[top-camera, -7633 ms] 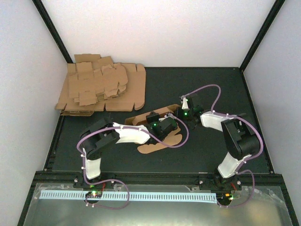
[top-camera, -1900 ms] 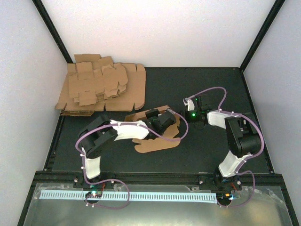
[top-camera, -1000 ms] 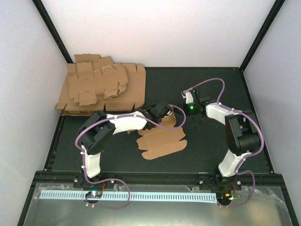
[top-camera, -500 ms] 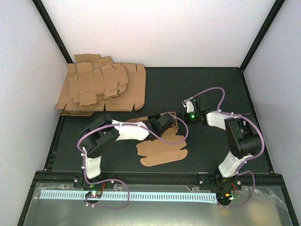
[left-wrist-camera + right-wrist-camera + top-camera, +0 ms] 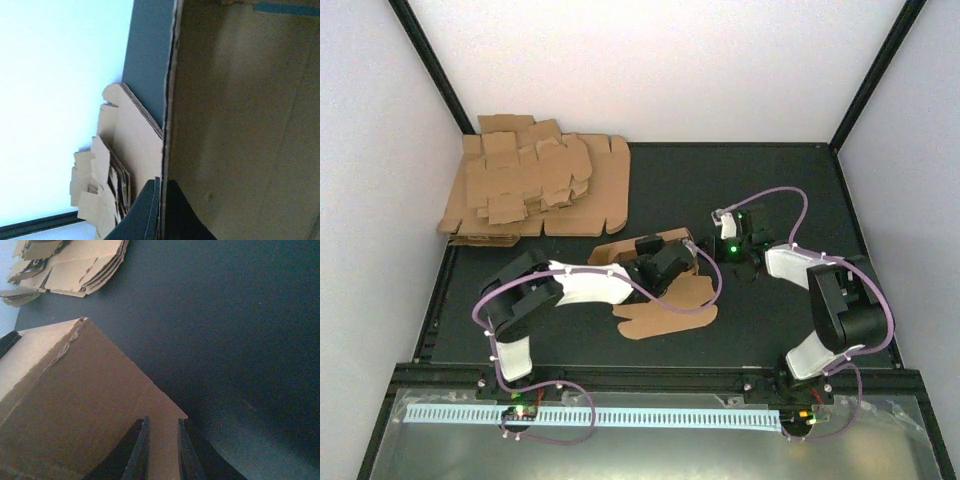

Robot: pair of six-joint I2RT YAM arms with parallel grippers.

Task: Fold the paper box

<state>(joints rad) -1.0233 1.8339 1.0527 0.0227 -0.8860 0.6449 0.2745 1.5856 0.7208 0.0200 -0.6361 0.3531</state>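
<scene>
Paper box in left gripper (partly hidden), right gripper unclear

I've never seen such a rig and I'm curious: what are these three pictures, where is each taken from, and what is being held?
Two robot arms stand at the near edge of a dark table. The wide picture looks down from above and behind them: left arm on the left, right arm on the right. The other two come from a camera on each wrist, its own dark fingers showing at the bottom. A pile of cardboard sheets lies far left. In the middle lies the paper box, partly folded. The left gripper is clamped shut on one thin edge of it. The right gripper, fingers partly open, sits at a corner of the box; whether it pinches it is unclear.
</scene>
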